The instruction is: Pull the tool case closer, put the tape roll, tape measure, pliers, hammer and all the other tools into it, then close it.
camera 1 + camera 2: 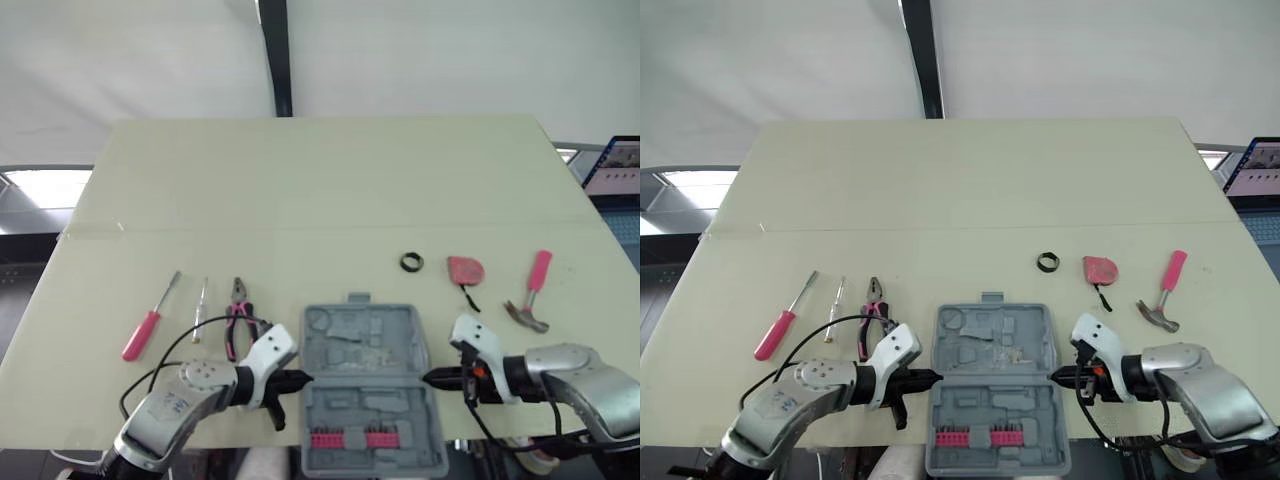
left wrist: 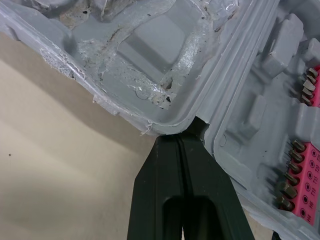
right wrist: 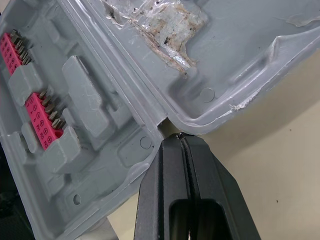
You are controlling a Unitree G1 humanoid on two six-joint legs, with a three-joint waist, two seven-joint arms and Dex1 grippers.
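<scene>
closed left fingers and right fingers touch the tool case.

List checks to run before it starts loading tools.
1. Open: the tool case lies open, close to the robot: ok.
2. Support: its near end appears to overhang the table: not ok.
3. The left gripper is free: ok, shut and empty, tip at the case hinge.
4. The right gripper is free: ok, shut and empty, at the opposite hinge end.
5. Tools loaded: not ok; pliers, pink screwdriver, small screwdriver, tape roll, tape measure and hammer lie on the table.
6. Slots clear: ok, apart from the bit rack.
</scene>
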